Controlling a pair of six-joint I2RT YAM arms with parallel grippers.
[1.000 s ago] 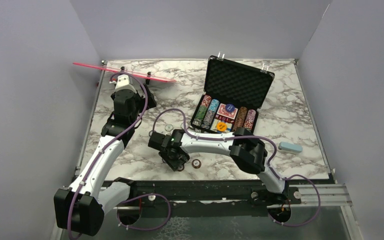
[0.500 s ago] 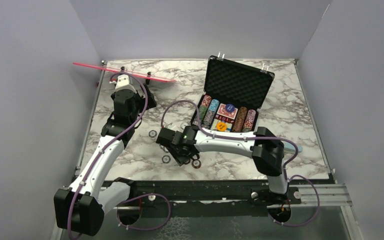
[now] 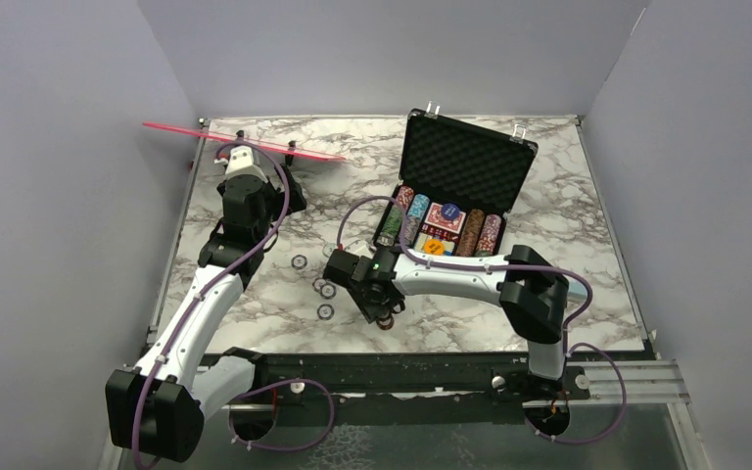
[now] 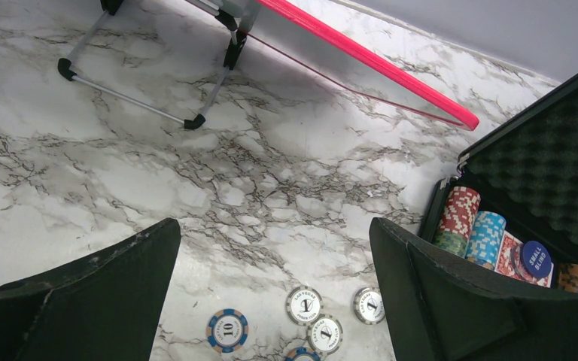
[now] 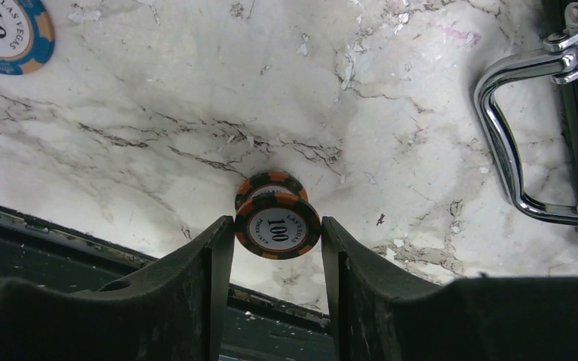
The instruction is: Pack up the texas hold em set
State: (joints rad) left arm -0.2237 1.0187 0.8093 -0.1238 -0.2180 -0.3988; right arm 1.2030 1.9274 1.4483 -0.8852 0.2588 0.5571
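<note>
Right jaws seemingly clamp one orange chip [image 5: 277, 226]; briefcase [image 3: 465, 162] chip-filled

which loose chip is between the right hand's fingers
The orange-and-black 100 chip, alone between the fingers of the right hand; the blue 10 chip lies apart.

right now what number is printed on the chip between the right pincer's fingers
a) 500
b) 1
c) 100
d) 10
c: the right wrist view shows the orange-and-black chip pinched in the right pincer marked 100, while the blue 10 chip lies off to the side, untouched.
</note>
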